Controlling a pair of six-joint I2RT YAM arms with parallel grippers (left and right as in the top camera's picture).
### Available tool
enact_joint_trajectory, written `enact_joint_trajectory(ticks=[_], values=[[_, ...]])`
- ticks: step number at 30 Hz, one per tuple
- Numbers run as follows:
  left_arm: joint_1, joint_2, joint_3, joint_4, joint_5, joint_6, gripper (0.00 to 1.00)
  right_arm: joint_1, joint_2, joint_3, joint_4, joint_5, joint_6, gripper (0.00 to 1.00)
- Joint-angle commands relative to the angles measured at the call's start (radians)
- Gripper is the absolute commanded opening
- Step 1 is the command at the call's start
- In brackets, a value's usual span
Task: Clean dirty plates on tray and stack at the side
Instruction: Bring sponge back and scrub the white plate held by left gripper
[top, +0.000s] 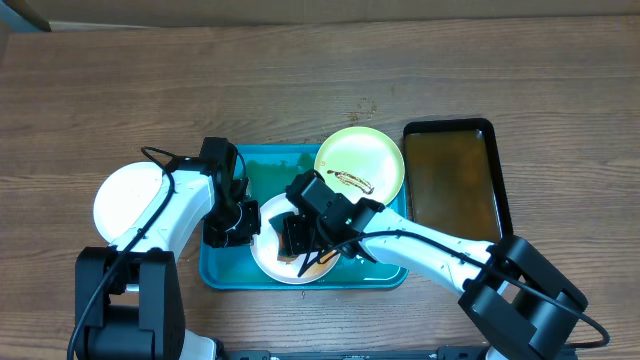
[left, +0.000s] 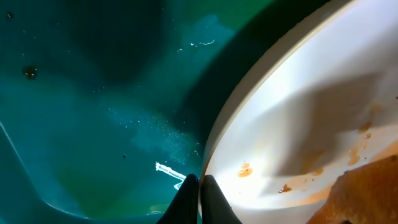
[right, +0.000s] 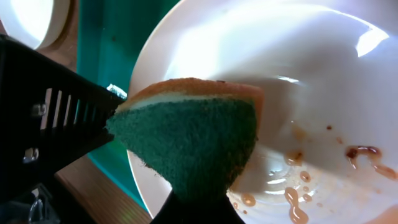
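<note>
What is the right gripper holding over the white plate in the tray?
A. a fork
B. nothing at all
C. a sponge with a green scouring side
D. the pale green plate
C: in the right wrist view, the right gripper is clamped on a sponge, green side showing, above the sauce-smeared white plate.

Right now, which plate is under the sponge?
The white plate in the tray, beneath the right pincer's sponge. The green plate and the left white plate sit apart.

plate (right: 323, 74): glossy white | sponge (right: 186, 143): rough green scourer | table (top: 300, 80): matt wood
</note>
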Motion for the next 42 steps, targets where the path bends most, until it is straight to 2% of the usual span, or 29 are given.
enact_joint_trajectory(ticks=[1, 21, 26, 37, 38, 40, 42], values=[[-0.003, -0.013, -0.005, -0.002, 0.013, 0.022, 0.04, 0.007, 0.013, 0.007, 0.010, 0.031, 0.043, 0.04], [-0.003, -0.013, -0.005, -0.003, 0.013, 0.023, 0.04, 0.063, 0.140, 0.007, 0.014, 0.084, 0.066, 0.04], [-0.003, -0.013, -0.005, -0.006, 0.012, 0.023, 0.04, 0.029, 0.140, 0.009, -0.058, 0.182, 0.065, 0.04], [-0.003, -0.013, -0.005, 0.010, 0.013, 0.010, 0.05, -0.051, 0.118, 0.009, -0.122, 0.183, 0.061, 0.04], [-0.003, -0.013, -0.005, 0.016, 0.014, 0.003, 0.10, -0.051, 0.118, 0.009, -0.126, 0.178, 0.061, 0.04], [-0.003, -0.013, -0.005, 0.029, 0.028, -0.008, 0.33, -0.045, 0.118, 0.009, -0.130, 0.154, 0.061, 0.04], [-0.003, -0.013, -0.005, 0.056, 0.078, -0.008, 0.45, -0.030, 0.118, 0.009, -0.131, 0.135, 0.061, 0.04]])
